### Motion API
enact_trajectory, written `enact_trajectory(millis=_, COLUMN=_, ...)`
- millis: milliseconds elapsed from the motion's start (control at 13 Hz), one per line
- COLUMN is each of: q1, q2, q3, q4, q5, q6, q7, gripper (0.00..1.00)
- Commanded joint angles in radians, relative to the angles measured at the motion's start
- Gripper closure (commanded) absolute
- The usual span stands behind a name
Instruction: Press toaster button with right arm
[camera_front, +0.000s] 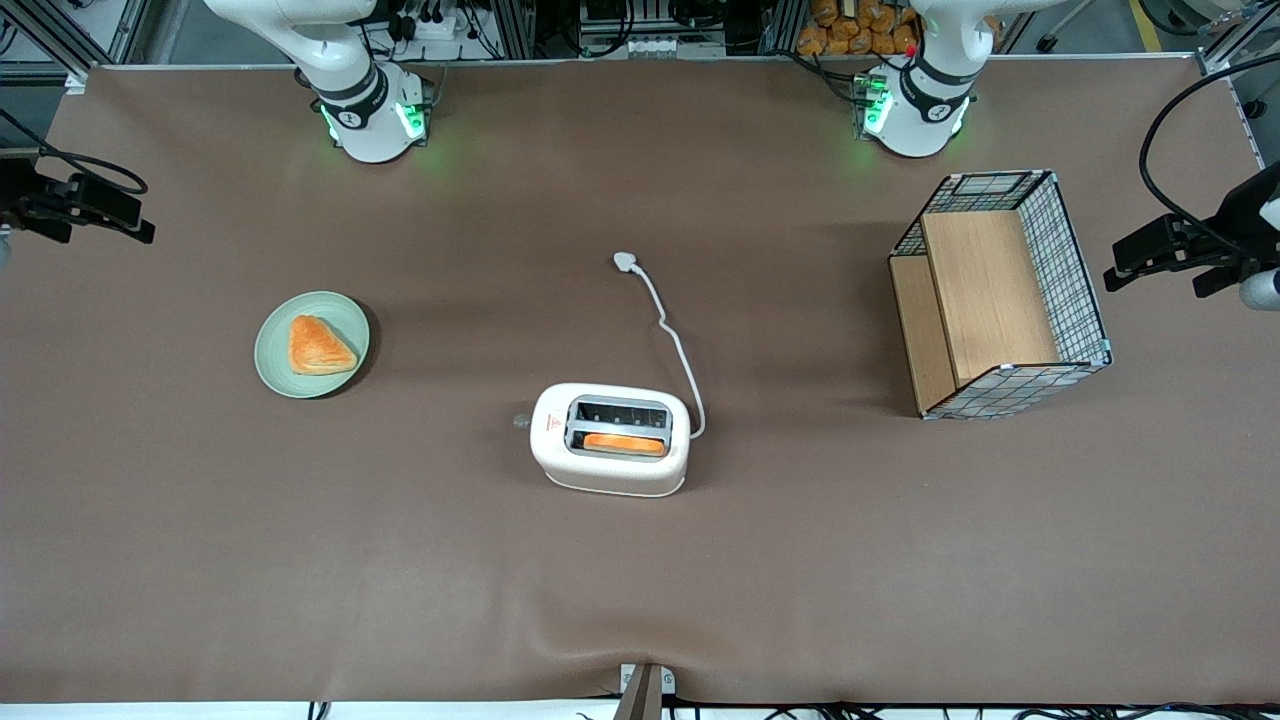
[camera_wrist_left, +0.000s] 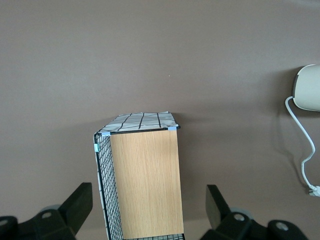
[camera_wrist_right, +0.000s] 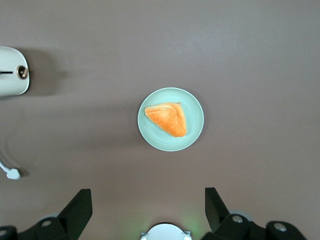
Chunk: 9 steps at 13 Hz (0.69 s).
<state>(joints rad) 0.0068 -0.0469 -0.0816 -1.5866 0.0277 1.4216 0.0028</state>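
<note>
Toaster (camera_front: 611, 440) sits on the brown surface (camera_front: 300, 560), roughly mid-way along it, nearer the front camera than anything else on the surface. Toaster button (camera_front: 520, 421) projects from the toaster's narrow end, the end carrying the small red logo and facing the working arm's end of the surface.

Claw (camera_wrist_right: 148, 207) of the right arm (camera_front: 340, 60) hangs high over the working arm's end, well apart from the toaster and not touching anything. Its fingers (camera_wrist_right: 77, 210) stand wide apart, gripping nothing. In the right wrist view the claw looks straight down on a green plate (camera_wrist_right: 170, 119), with the toaster's button end off to one side at the frame edge.

Toaster: cream-white, rounded corners, two metal-rimmed slots. The slot nearer the front camera holds an orange slice (camera_front: 623, 443); the other slot looks dark. The button is a tiny round greyish knob; in the wrist view it reads brownish, beside a dark slit.

Green plate with a triangular orange pastry (camera_front: 319, 346) lies toward the working arm's end from the toaster. White cord (camera_front: 672, 335) runs from the toaster away from the front camera to a plug (camera_front: 625, 261). Wire basket (camera_front: 1000, 295) with wooden panels stands toward the parked arm's end.
</note>
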Motion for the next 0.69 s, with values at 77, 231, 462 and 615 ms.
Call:
enact_trajectory(millis=77, q1=-0.014, q2=-0.002, q3=0.010, q4=0.030, q5=-0.038, q6=-0.024, q7=0.034, gripper=0.00)
enact_trajectory(millis=231, q1=-0.016, q2=-0.002, q3=0.008, q4=0.022, q5=-0.035, q6=-0.041, q7=0.046, gripper=0.00)
enact_trajectory(millis=462, q1=-0.016, q2=-0.002, q3=0.008, q4=0.024, q5=-0.035, q6=-0.032, q7=0.046, gripper=0.00)
enact_trajectory(millis=615, q1=-0.015, q2=-0.001, q3=0.008, q4=0.027, q5=-0.037, q6=-0.029, q7=0.046, gripper=0.00)
